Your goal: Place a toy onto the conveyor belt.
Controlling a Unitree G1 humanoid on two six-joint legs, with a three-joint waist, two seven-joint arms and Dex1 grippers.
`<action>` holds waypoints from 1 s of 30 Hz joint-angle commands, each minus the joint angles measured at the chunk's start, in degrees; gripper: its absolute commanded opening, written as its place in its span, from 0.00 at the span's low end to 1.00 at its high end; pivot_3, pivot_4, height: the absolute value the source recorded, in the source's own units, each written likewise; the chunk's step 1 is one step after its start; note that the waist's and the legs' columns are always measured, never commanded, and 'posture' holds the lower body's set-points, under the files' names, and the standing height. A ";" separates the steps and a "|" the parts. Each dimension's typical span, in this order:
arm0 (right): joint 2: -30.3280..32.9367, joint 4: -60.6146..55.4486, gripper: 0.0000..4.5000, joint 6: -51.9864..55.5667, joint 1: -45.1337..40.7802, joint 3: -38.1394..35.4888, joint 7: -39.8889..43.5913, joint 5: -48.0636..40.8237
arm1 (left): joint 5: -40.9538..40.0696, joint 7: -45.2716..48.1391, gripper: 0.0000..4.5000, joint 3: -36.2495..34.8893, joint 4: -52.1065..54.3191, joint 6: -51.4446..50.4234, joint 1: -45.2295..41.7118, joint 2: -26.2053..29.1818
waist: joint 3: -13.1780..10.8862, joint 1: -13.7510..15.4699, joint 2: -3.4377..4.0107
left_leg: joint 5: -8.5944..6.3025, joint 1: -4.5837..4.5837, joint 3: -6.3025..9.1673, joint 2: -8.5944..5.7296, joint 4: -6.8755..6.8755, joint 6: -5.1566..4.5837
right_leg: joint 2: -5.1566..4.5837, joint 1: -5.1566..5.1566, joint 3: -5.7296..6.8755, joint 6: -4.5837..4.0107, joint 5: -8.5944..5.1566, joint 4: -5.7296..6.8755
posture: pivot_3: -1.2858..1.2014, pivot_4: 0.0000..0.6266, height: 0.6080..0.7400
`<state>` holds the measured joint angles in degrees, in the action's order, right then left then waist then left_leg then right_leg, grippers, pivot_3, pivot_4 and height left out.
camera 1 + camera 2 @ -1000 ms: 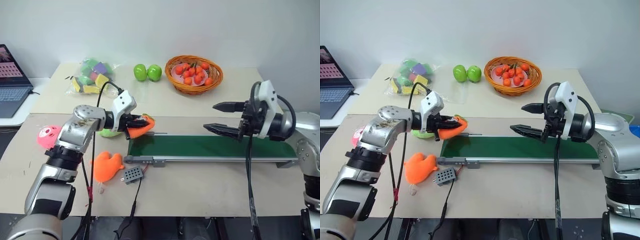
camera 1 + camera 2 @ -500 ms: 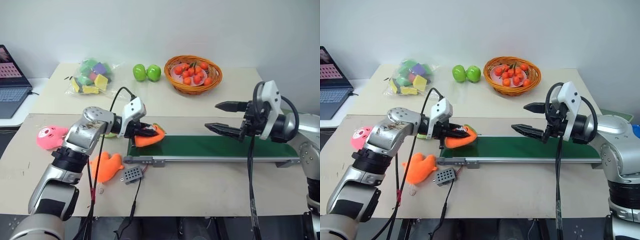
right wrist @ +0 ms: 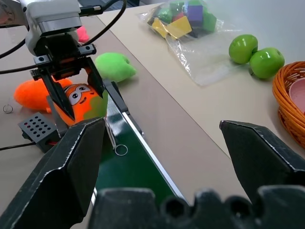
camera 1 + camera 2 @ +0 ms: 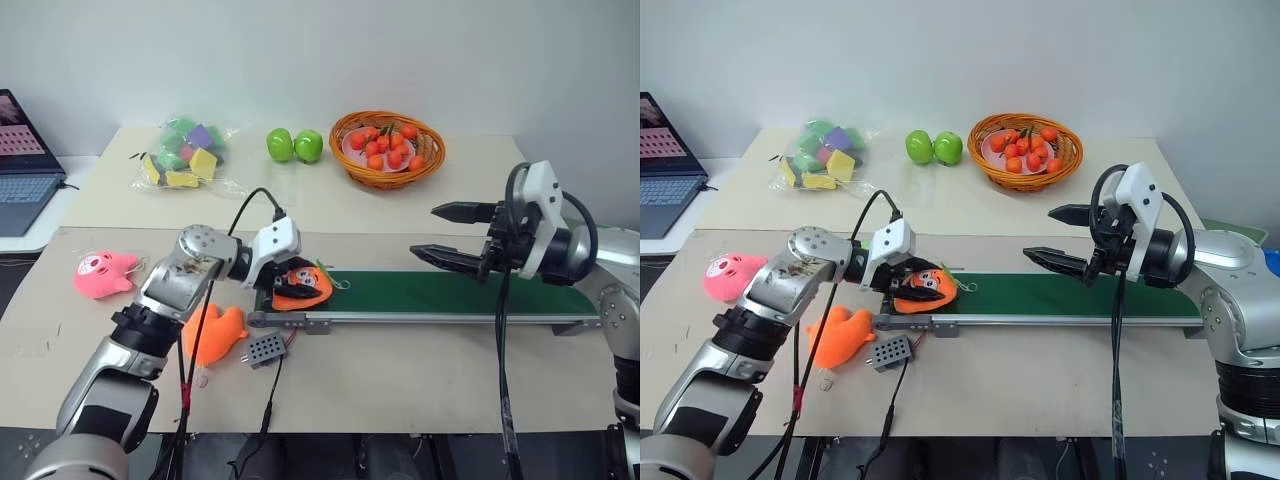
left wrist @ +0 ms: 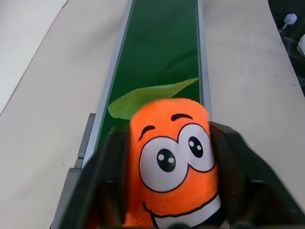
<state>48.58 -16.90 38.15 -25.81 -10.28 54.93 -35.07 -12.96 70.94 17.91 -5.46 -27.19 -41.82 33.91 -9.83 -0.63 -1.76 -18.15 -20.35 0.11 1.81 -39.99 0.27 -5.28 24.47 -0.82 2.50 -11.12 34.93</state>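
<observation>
One toy [image 4: 303,285], the orange plush with the cartoon face, lies on the near-left end of the conveyor belt [image 4: 440,295], its green leaf trailing along the belt. The left gripper [image 3: 71,95] straddles it with fingers spread apart, flanking the toy's sides. Over the belt's other end the right gripper [image 4: 440,232] hovers with fingers wide and nothing between them. Beside the belt's left end lie a plain orange plush [image 4: 213,332] and a grey box [image 4: 266,349].
</observation>
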 commanded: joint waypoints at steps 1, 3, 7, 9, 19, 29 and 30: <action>0.88 -0.81 1.00 -0.57 -1.10 -1.93 0.27 -1.13 | -1.86 -0.16 0.91 -2.46 1.66 -1.84 -1.64 -0.41 | 0.00 -0.01 0.00 | 0.00 0.00 0.00 0.00 0.00 0.00 | 0.00 0.00 0.00 0.00 0.00 0.00 | 0.52 0.24 0.99; 0.92 -0.62 1.00 -0.64 -1.25 -1.83 0.43 -1.06 | -3.20 -0.92 0.99 -3.56 2.20 -3.99 -2.20 -1.07 | 0.00 -0.03 0.00 | 0.00 0.00 0.00 0.00 0.00 -0.01 | 0.00 0.00 0.00 0.00 0.00 0.00 | 0.52 0.24 0.99; 0.82 -0.32 1.00 -0.77 -1.66 -1.40 0.64 -0.91 | -7.35 -3.40 0.99 -7.24 3.50 -10.33 -4.94 -3.18 | 0.00 -0.02 0.00 | -0.01 -0.01 0.01 0.00 -0.03 -0.01 | 0.00 0.00 0.00 0.00 0.00 0.00 | 0.52 0.24 0.99; 0.78 -0.14 1.00 -0.80 -1.89 -1.26 0.72 -0.83 | -8.32 -4.25 0.99 -7.94 4.47 -11.87 -5.58 -3.63 | 0.00 -0.03 0.00 | -0.01 -0.01 0.02 0.00 -0.04 -0.02 | 0.00 -0.01 0.00 0.00 0.00 0.01 | 0.52 0.24 0.99; 2.21 0.63 1.00 -0.51 -2.90 -1.19 2.50 -0.58 | -13.73 -11.12 0.99 -16.13 7.33 -20.15 -10.43 -2.68 | 0.00 -0.19 0.00 | -0.02 0.01 0.02 0.00 -0.07 -0.04 | 0.00 -0.02 0.00 0.00 0.00 0.02 | 0.52 0.24 0.99; 5.71 -1.37 1.00 2.37 -2.78 1.82 7.16 -1.90 | -23.77 -16.44 0.99 -25.56 23.09 -29.32 -0.05 3.29 | 0.00 -0.17 0.02 | -0.04 0.03 0.03 0.02 -0.05 -0.06 | 0.00 -0.01 -0.02 0.01 0.00 0.02 | 0.52 0.24 0.99; 5.77 -1.16 1.00 2.34 -3.12 2.26 7.63 -1.68 | -23.90 -16.59 0.99 -25.89 24.00 -29.53 1.03 4.33 | 0.00 -0.15 0.02 | -0.03 0.04 0.03 0.02 -0.05 -0.06 | 0.00 -0.02 -0.02 0.01 0.00 0.03 | 0.52 0.24 0.99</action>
<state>53.28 -16.57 40.18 -27.86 -7.79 61.48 -35.34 -35.23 55.22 -5.81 14.94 -56.15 -41.13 36.57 -9.84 -0.78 -1.75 -18.18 -20.31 0.14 1.83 -40.06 0.22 -5.27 24.45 -0.84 2.51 -11.12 34.96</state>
